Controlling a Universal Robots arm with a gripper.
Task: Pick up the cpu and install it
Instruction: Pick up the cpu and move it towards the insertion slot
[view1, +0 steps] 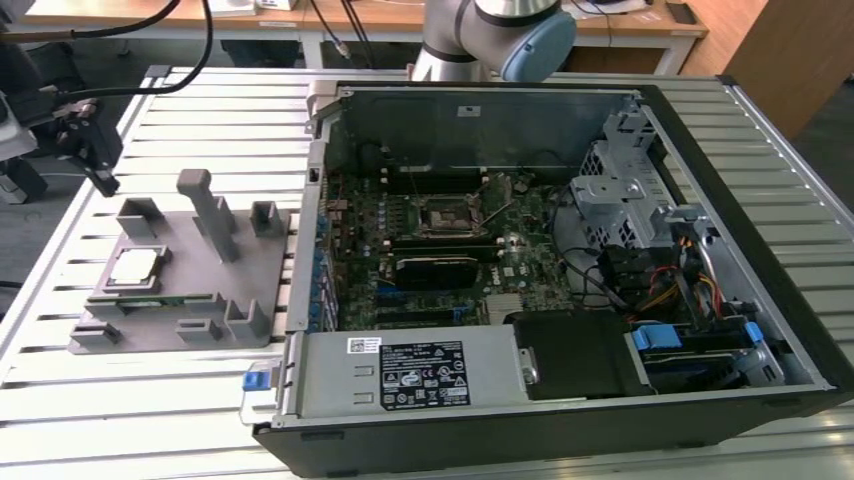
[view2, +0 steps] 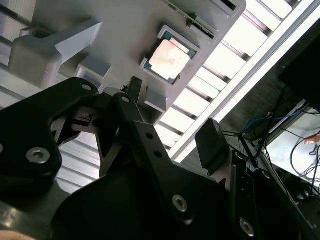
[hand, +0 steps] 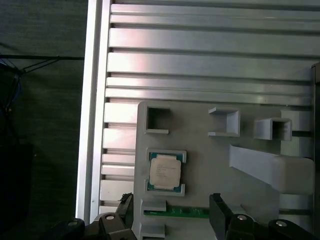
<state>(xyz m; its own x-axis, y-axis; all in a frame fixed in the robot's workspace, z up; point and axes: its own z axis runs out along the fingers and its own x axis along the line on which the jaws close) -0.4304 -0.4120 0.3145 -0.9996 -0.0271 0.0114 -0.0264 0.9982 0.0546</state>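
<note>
Silvery, flat and square, the cpu (hand: 165, 171) lies in a matte grey plastic fixture (hand: 210, 170), near the black gripper (hand: 172, 215), whose fingers are spread wide and empty.

Slatted aluminium table (view1: 147, 400) carries grey fixture (view1: 194, 280) at the exterior view's left, open PC case (view1: 534, 445) just beside it.

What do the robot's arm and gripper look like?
The arm is a silvery-grey tube with a round pale-blue cap on its joint. In the second wrist view, the gripper is black, built of chunky angular links dotted with silver screw heads, and ends in two blunt fingers.
</note>
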